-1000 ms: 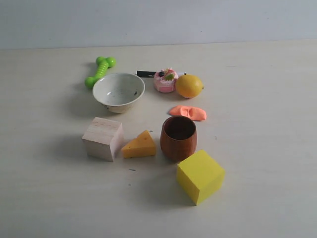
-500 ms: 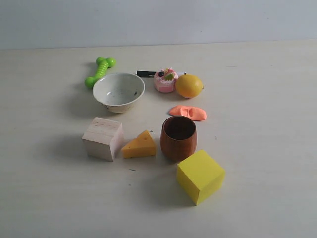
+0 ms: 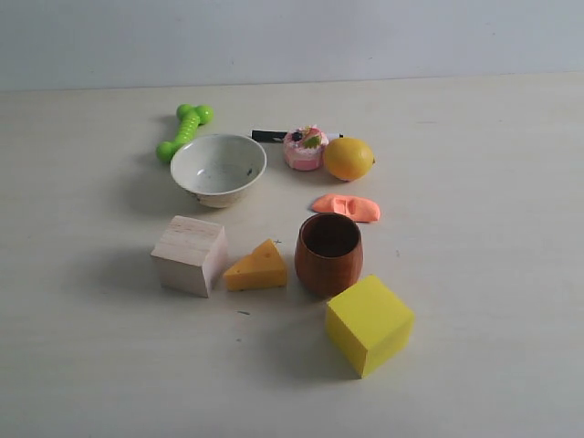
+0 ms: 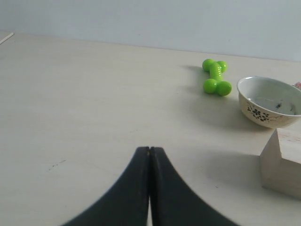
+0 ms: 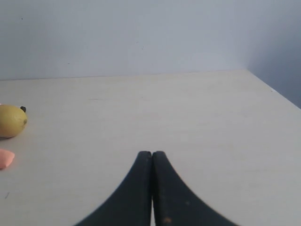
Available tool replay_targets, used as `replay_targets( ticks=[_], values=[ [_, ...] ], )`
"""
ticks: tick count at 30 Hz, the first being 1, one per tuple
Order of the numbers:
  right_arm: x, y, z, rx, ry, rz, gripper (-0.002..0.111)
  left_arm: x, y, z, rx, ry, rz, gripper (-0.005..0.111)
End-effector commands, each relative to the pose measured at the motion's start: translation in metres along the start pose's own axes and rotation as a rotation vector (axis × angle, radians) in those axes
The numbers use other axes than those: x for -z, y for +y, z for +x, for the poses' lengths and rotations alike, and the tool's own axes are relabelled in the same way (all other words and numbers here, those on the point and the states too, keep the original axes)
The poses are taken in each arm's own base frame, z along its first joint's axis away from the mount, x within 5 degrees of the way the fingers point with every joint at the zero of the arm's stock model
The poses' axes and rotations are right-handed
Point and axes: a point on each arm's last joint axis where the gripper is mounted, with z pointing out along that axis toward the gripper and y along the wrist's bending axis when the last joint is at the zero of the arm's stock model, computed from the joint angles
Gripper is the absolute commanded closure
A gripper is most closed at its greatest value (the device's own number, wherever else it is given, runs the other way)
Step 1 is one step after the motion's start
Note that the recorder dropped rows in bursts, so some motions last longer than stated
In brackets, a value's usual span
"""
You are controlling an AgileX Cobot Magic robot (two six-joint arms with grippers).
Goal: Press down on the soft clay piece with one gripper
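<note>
Both my left gripper (image 4: 149,151) and my right gripper (image 5: 152,154) are clenched tight on nothing, fingers touching, over the bare table (image 3: 493,274). The clay piece (image 3: 347,207) lies flat between the lemon (image 3: 349,158) and the wooden cup (image 3: 328,253), well apart from my right gripper.

No visible change from a second ago, soft clay piece (image 3: 347,207) unmoved, shape unaltered

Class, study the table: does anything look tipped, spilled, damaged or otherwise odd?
Nothing stands out. The bowl and wooden cup stand upright, nothing has spilled, and the soft clay piece lies flat between the lemon and the cup. Dark marks inside the bowl could be dirt or pattern.
</note>
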Motion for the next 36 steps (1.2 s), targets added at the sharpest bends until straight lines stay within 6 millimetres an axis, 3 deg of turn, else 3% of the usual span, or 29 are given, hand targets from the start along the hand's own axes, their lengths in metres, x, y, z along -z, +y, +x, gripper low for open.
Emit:
replay_targets(
  ticks=[1,36],
  values=[
    [0.0,-0.0004,0.0027,-0.007,0.014,0.007,0.108,0.0006,-0.0007,-0.0015,0.004,-0.014,0.01,0.107],
    [0.0,-0.0004,0.0026,-0.033,0.014,0.007,0.108,0.0006,-0.0007,-0.0015,0.004,-0.014,0.01,0.107]
  ],
)
